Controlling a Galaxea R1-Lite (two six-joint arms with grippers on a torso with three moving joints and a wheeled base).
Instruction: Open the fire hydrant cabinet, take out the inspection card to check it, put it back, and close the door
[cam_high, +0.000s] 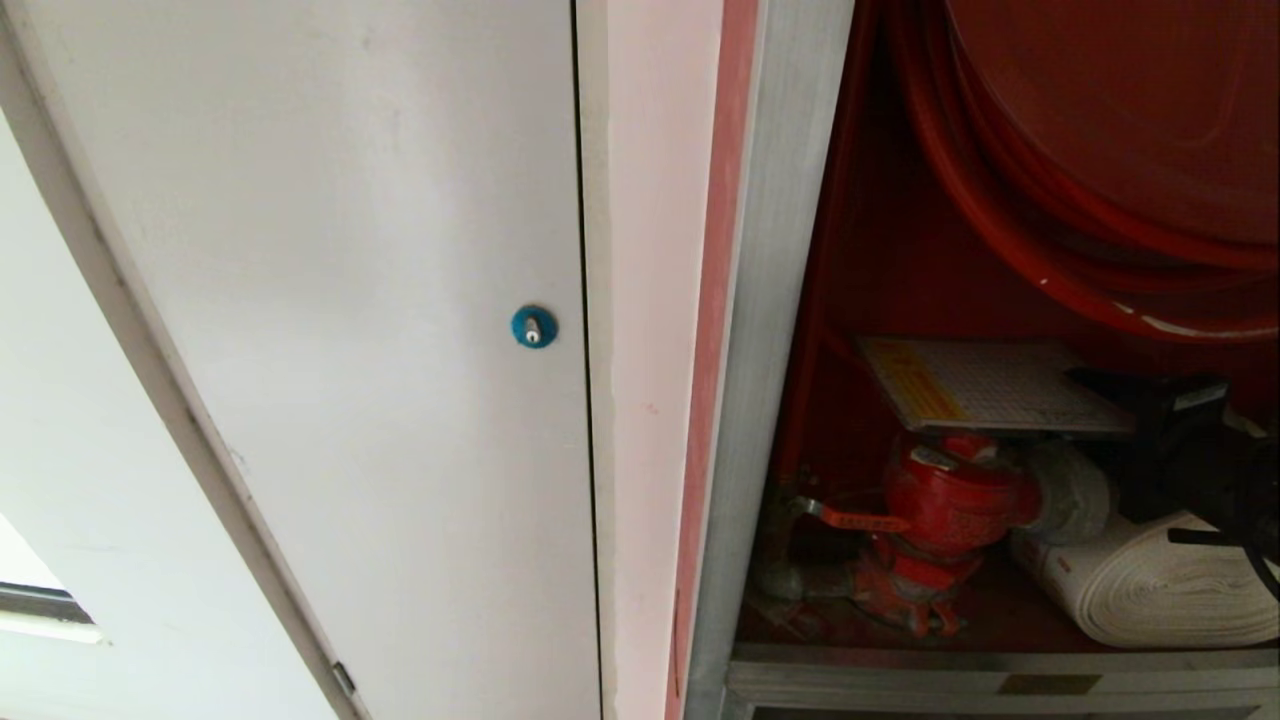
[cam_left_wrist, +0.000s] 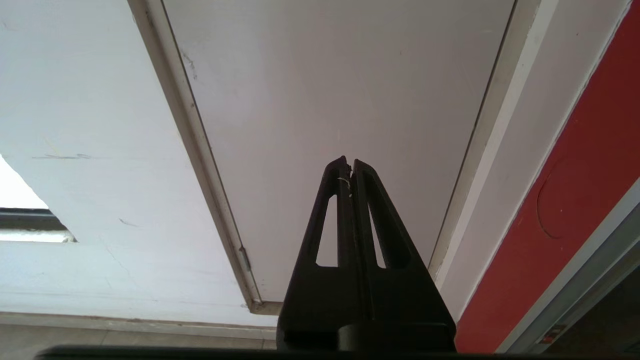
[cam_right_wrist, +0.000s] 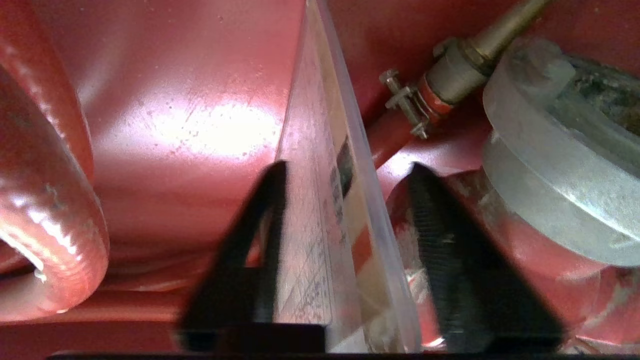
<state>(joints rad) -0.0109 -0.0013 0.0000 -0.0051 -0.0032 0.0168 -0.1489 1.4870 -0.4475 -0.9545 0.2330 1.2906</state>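
The fire hydrant cabinet (cam_high: 770, 300) stands open, its red inside showing; the door is out of view. The inspection card (cam_high: 990, 385), a white grid sheet with a yellow band, lies flat on top of the red valve (cam_high: 945, 500). My right gripper (cam_high: 1120, 400) reaches in from the right at the card's edge. In the right wrist view the card (cam_right_wrist: 320, 200) stands edge-on between the fingers of that gripper (cam_right_wrist: 348, 169). One finger is against the sleeve and a gap shows before the other. My left gripper (cam_left_wrist: 349, 165) is shut on nothing, in front of the white panel.
A red hose reel (cam_high: 1120, 120) hangs above the card. A white rolled hose (cam_high: 1150, 590) lies at the cabinet's lower right. A grey hose coupling (cam_right_wrist: 555, 185) sits close beside the right fingers. The plain white panel with the blue round lock (cam_high: 533, 326) fills the left.
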